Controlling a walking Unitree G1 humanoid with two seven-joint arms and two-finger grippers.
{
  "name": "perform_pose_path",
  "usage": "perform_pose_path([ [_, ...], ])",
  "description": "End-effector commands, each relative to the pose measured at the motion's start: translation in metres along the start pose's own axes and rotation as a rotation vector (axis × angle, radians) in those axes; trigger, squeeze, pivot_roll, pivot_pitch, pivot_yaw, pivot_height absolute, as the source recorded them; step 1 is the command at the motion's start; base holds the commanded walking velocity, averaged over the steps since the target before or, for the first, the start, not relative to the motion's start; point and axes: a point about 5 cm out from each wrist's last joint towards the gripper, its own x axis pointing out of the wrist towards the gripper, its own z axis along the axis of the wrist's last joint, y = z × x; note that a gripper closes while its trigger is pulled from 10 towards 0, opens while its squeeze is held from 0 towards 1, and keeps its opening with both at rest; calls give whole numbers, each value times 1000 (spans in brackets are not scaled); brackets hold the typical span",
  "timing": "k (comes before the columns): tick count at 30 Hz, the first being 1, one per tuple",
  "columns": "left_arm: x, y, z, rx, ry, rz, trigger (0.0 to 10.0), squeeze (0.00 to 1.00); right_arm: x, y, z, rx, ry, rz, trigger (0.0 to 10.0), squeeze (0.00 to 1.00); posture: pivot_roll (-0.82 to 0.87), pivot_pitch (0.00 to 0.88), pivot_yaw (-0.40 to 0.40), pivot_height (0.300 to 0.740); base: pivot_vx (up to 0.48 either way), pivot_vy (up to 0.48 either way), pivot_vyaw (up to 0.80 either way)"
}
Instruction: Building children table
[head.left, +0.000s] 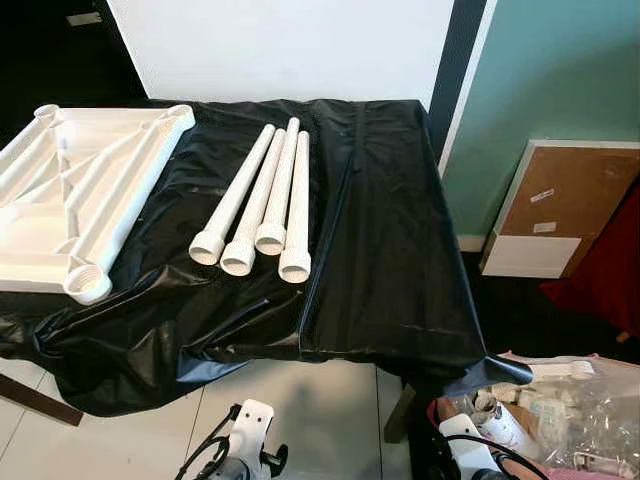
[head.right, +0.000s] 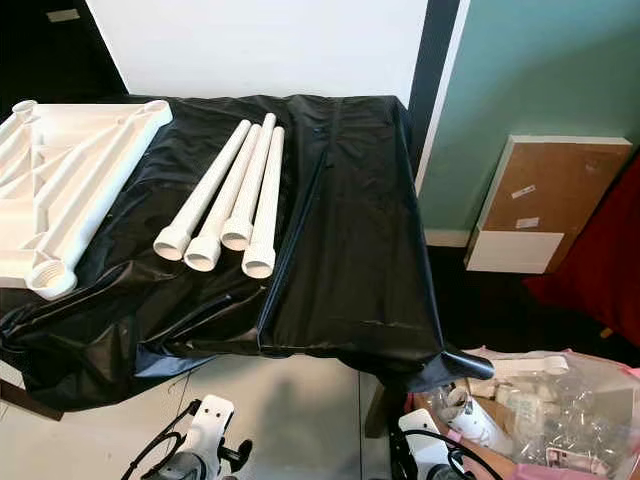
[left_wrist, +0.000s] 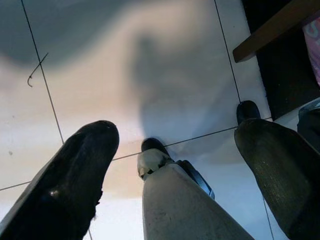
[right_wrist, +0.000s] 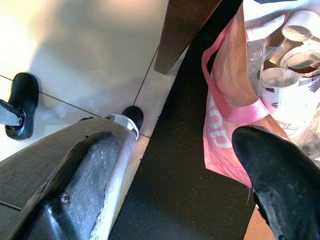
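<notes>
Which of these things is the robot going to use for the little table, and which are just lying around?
For the job: white plastic tabletop lying upside down; four white plastic tube legs.

Lying about: pink plastic bag of oddments; cork board leaning on the wall; black plastic sheet.

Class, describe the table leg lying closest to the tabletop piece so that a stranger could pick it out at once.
Find the black sheet covering the table. On it lie four white legs side by side, right of the white tabletop piece. The wanted leg is the outermost on the left, nearest that piece.
</notes>
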Motion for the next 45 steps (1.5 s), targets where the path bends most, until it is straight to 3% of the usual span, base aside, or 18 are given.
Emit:
perform_pose_path([
  [1, -1, 1, -5, -5, 23, 0, 10000, 0, -2, -1, -7, 18, 27, -1, 10000, 0, -63, 0, -2, 740, 0, 0, 0],
  [20, -4, 4, -15, -78, 51, 18, 10000, 0, -1, 1, -6, 40, 27, -12, 10000, 0, -58, 0, -5, 740, 0, 0, 0],
  [45, -2, 0, -13, -82, 67, 22, 10000, 0, -4, 7, -19, 67, 68, -19, 10000, 0, -63, 0, 3, 740, 0, 35, 0],
])
